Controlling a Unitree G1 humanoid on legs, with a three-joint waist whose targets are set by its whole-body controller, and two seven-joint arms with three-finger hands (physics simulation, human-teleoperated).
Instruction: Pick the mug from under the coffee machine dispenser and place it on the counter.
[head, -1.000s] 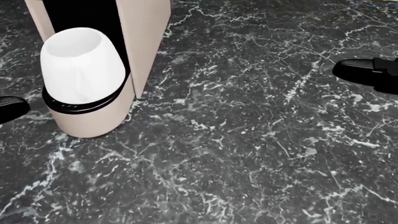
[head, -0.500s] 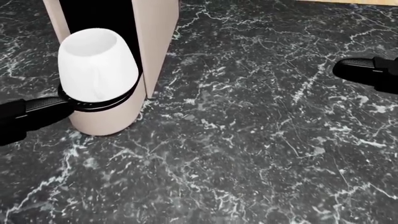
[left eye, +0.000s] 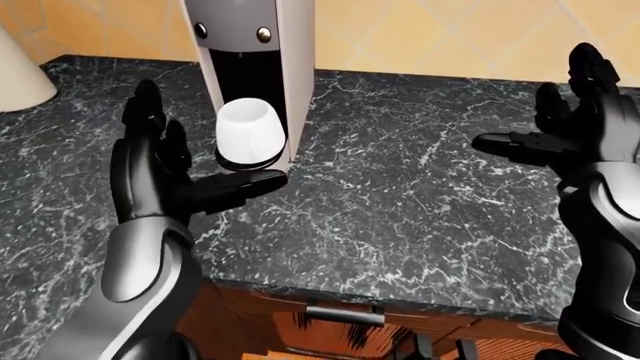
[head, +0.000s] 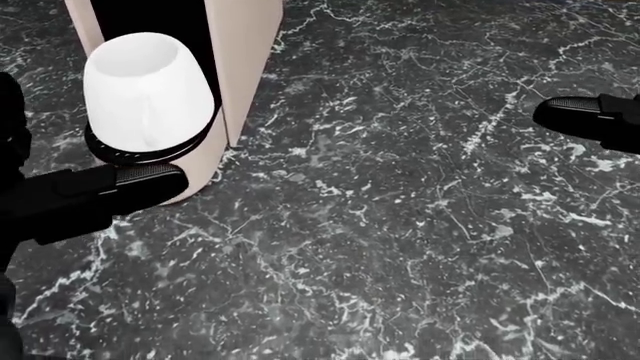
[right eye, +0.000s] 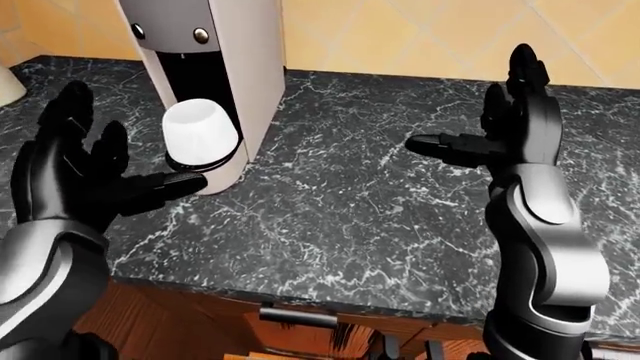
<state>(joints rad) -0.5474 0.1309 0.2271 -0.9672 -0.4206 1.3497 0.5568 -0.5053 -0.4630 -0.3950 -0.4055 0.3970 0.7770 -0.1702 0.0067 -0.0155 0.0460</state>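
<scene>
Here, the white ceramic mug (left eye: 247, 133) is sitting upright on the round black drip tray under the dispenser of the beige-and-grey coffee machine (left eye: 272, 45), at the far left of the black marbled tabletop (left eye: 420, 202). The black left hand (left eye: 185, 176) is hovering just beside and nearer than the mug, fingers spread, thumb pointing right below the tray, gripping nothing. The right hand (right eye: 500, 127) is hanging well apart at right, likewise spread and empty. The mug is lying up and slightly right of the left hand, clearly the closer one for the reach.
</scene>
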